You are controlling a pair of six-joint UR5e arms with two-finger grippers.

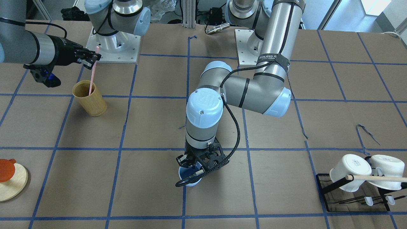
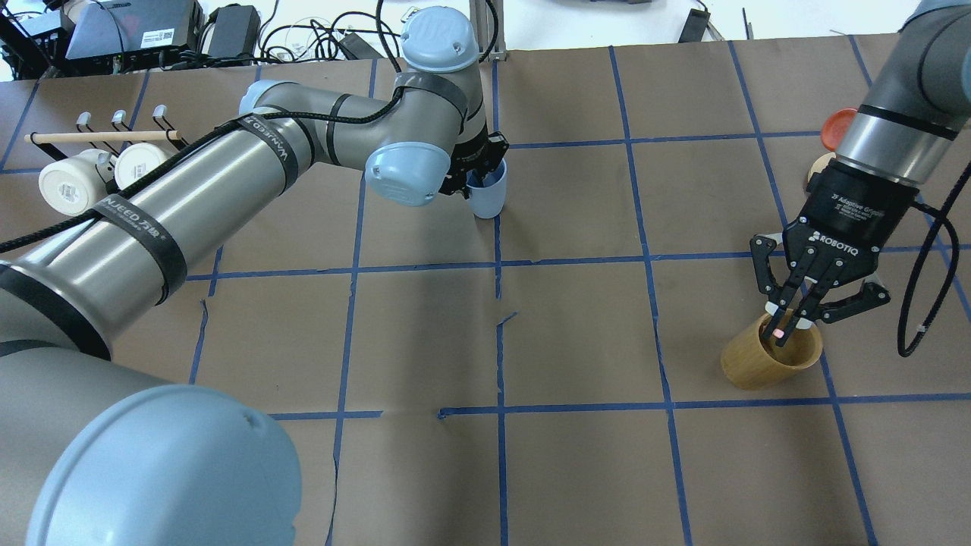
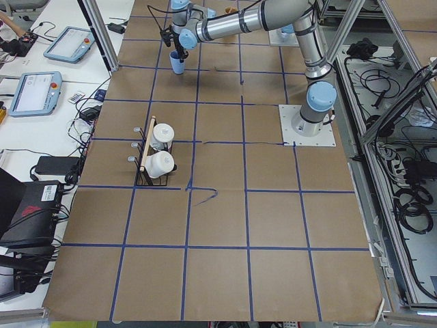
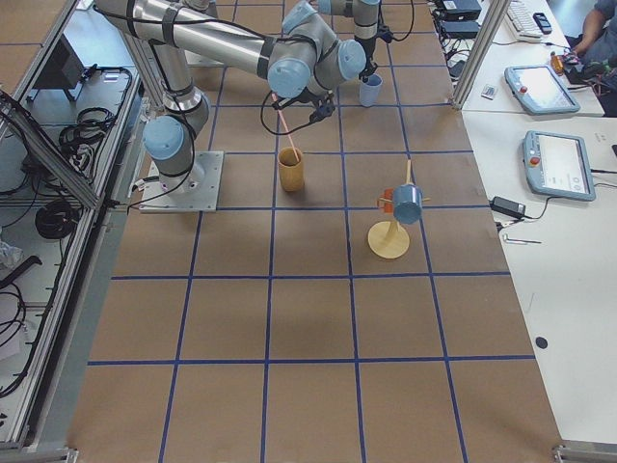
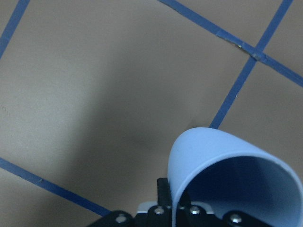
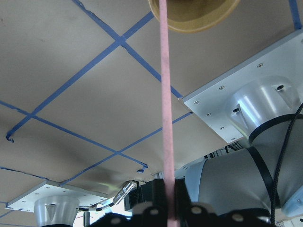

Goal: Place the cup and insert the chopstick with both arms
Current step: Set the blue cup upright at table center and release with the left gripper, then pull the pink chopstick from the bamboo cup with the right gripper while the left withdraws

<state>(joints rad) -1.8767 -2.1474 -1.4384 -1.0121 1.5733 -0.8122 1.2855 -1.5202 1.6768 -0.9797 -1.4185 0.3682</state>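
Observation:
The light-blue cup [image 1: 189, 178] is upright at the table's middle, on the side far from my base, at or just above the surface. My left gripper [image 1: 190, 167] is shut on its rim, one finger inside; the cup fills the lower right corner of the left wrist view [image 5: 232, 179] and shows overhead [image 2: 487, 193]. My right gripper [image 1: 90, 58] is shut on the upper part of the pink chopstick [image 1: 92, 74]. The stick hangs almost vertical with its lower end inside the tan bamboo cup [image 1: 90, 98]. Overhead, the right gripper [image 2: 789, 322] is right above the bamboo cup [image 2: 766, 360]. The right wrist view shows the chopstick [image 6: 165, 118].
A black rack [image 1: 349, 194] with two white mugs [image 1: 349, 173] and a wooden dowel [image 1: 378, 178] stands on my left side. A round wooden stand [image 1: 11, 186] with an orange piece [image 1: 6, 170] sits on my right. The arm base plates [image 1: 113, 47] are at my edge.

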